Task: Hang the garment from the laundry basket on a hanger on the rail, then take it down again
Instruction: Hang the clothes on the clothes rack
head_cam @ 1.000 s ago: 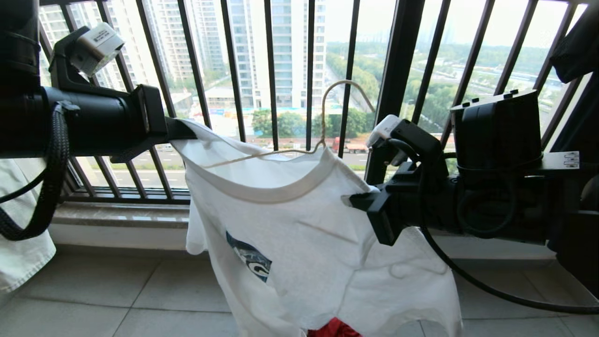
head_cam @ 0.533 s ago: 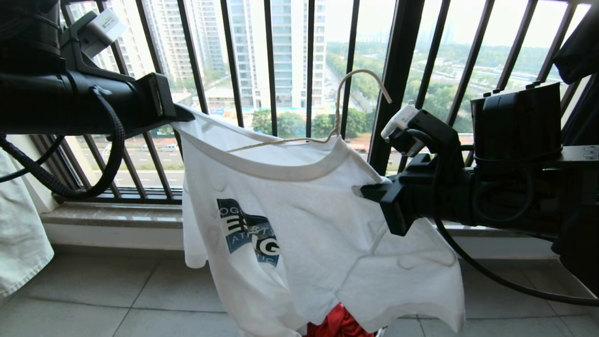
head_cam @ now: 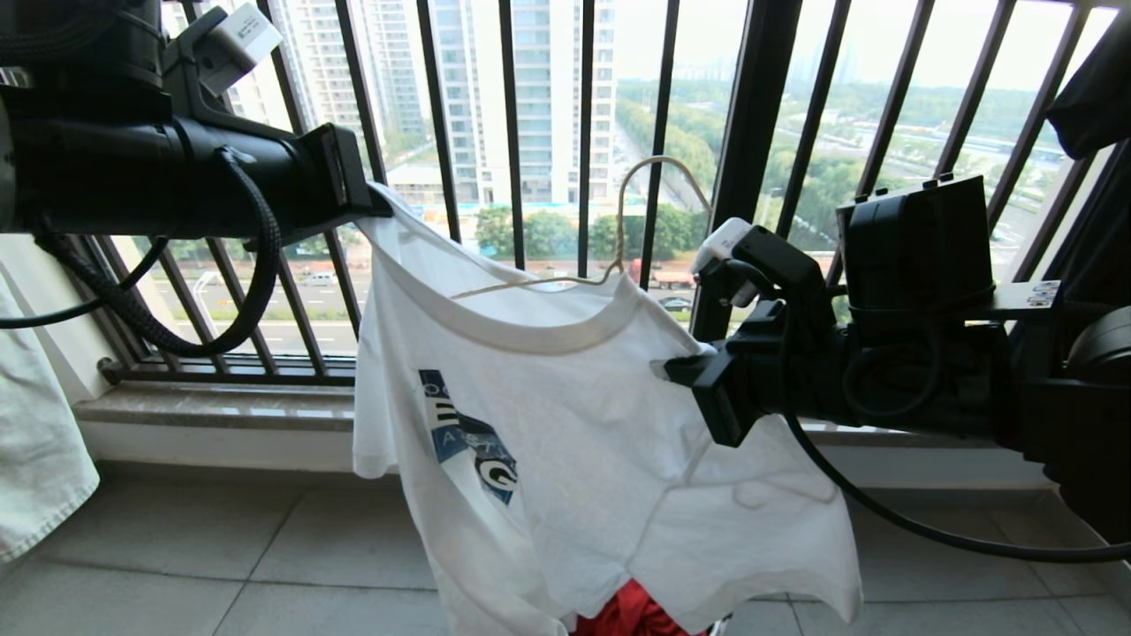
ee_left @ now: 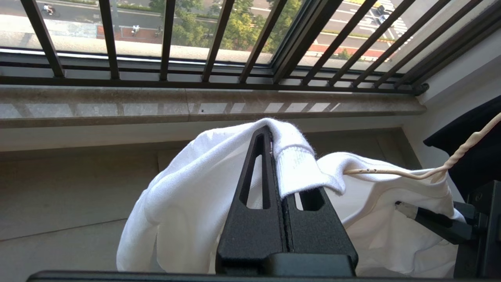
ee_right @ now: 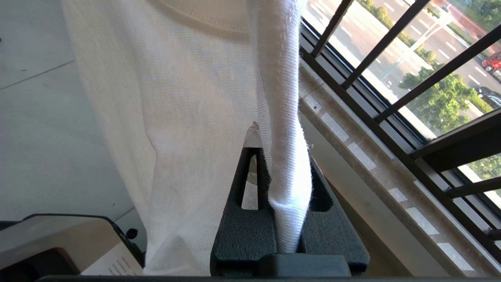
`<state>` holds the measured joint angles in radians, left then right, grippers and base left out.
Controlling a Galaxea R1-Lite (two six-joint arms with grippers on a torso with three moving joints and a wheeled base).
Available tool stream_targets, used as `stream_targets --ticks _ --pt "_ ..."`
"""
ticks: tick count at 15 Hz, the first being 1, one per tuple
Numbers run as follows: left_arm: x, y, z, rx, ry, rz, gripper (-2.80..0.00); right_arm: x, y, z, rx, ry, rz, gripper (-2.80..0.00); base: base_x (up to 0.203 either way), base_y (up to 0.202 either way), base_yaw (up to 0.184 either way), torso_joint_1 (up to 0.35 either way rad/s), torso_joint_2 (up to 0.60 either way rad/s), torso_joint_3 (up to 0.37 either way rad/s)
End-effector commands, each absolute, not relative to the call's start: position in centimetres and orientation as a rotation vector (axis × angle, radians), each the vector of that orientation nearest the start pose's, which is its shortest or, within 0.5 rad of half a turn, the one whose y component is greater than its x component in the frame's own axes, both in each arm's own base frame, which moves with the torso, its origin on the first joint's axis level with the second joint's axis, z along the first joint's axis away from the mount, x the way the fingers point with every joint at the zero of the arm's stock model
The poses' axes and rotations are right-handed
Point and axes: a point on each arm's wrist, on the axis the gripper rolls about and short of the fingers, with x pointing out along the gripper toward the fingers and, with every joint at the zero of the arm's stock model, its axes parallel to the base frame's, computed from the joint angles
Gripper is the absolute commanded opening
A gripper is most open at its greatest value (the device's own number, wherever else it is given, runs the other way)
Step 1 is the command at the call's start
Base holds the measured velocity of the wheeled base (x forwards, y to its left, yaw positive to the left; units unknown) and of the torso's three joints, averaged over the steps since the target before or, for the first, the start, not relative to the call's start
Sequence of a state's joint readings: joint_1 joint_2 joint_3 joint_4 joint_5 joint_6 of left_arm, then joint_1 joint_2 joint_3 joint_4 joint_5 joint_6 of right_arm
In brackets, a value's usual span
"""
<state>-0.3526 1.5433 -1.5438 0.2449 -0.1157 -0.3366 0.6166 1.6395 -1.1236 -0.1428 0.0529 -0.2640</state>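
Note:
The garment (head_cam: 601, 442), a white T-shirt with a dark blue chest print, hangs spread between my two grippers in front of the window. My left gripper (head_cam: 382, 205) is shut on its raised shoulder edge; in the left wrist view the left gripper (ee_left: 270, 131) pinches fabric beside the ribbed collar. My right gripper (head_cam: 664, 369) is shut on the other shoulder, lower down; in the right wrist view the right gripper (ee_right: 274, 152) clamps a fold of the garment (ee_right: 176, 98). The cream wire hanger (head_cam: 618, 230) sits in the neck opening, hook upward. The hanger (ee_left: 391, 172) also shows past the collar. The laundry basket and rail are out of view.
The black barred window railing (head_cam: 512, 132) and a stone sill (head_cam: 212, 406) run just behind the shirt. A pale cloth (head_cam: 35, 459) hangs at the far left, a dark cloth (head_cam: 1091, 88) at the upper right. A red garment (head_cam: 632, 609) shows below the shirt's hem, over the tiled floor (head_cam: 221, 565).
My left arm has risen and moved right, lifting that shoulder of the shirt. The chest print has unfolded into view. The right gripper rose a little, then came back.

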Motion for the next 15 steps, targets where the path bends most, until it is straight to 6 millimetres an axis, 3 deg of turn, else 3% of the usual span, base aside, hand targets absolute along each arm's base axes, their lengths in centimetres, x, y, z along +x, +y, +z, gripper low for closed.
stream_targets --ticks 1,7,15 --pt "25.5 -9.8 35.0 -0.301 0.324 -0.423 -2.8 25.1 17.9 23.9 -0.361 0.282 0.702 -2.8 0.0 0.0 0.0 0.0 0.0 0.0" --pt "24.9 -9.5 36.5 -0.301 0.317 -0.42 -2.8 26.4 16.8 24.3 -0.346 0.255 0.644 -2.8 0.0 0.0 0.0 0.0 0.0 0.0" --pt "25.4 -9.6 36.9 -0.299 0.313 -0.409 -2.8 27.1 15.9 24.7 -0.336 0.243 0.61 -2.8 0.0 0.0 0.0 0.0 0.0 0.0"
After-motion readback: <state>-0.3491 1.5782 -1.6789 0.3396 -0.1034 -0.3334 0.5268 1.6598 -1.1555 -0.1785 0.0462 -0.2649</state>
